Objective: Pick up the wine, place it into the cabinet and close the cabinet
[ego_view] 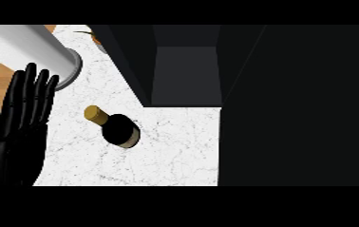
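Black cabinet fills the right side, its inside too dark to make out. White marbled tabletop carries the wine, label unreadable. The left robot hand rests at the left edge, fingers straight, holding nothing.

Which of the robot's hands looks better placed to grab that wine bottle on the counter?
Left, probably. The left hand shows at the view's left edge, fingers straight, just beside the wine bottle standing on the white counter. The right hand is not visible at all.
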### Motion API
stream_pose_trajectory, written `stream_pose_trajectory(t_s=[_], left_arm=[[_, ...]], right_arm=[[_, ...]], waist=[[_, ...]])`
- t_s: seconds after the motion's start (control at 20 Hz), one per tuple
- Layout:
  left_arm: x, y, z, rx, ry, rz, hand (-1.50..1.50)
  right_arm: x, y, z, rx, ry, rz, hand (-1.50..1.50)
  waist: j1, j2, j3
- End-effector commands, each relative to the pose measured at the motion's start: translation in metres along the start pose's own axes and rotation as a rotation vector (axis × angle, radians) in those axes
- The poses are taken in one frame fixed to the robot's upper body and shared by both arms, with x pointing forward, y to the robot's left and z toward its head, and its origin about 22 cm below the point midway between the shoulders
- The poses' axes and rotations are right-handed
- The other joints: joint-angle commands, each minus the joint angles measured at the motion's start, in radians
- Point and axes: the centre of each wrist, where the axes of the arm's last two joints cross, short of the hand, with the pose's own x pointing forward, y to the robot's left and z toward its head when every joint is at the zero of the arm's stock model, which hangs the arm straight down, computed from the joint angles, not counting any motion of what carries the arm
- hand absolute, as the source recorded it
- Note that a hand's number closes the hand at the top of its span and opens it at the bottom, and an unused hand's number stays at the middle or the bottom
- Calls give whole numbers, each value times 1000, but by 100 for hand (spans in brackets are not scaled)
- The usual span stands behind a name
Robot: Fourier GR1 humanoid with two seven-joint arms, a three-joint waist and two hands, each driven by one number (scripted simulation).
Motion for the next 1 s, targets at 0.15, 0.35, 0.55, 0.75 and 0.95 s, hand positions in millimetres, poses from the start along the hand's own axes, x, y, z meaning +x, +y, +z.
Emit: stream_pose_trajectory(t_s=[0.15,0.35,0.55,0.75,0.95], left_arm=[[-5,4,-20,-238,-83,113,-150],[-17,-13,-10,-376,80,332,-150],[13,10,-26,-421,113,362,-150],[48,11,-8,-424,109,365,-150],[75,11,-30,-413,143,401,-150]], right_arm=[[7,-5,20,-66,18,-19,-150],[25,26,29,110,127,-233,-150],[53,23,44,116,145,-256,-150],[83,28,63,88,161,-247,-150],[94,31,54,93,140,-259,-150]], waist=[[-14,-11,-1],[-22,-15,-3],[-10,-15,-1],[-3,-16,-1],[-5,-13,-1]])
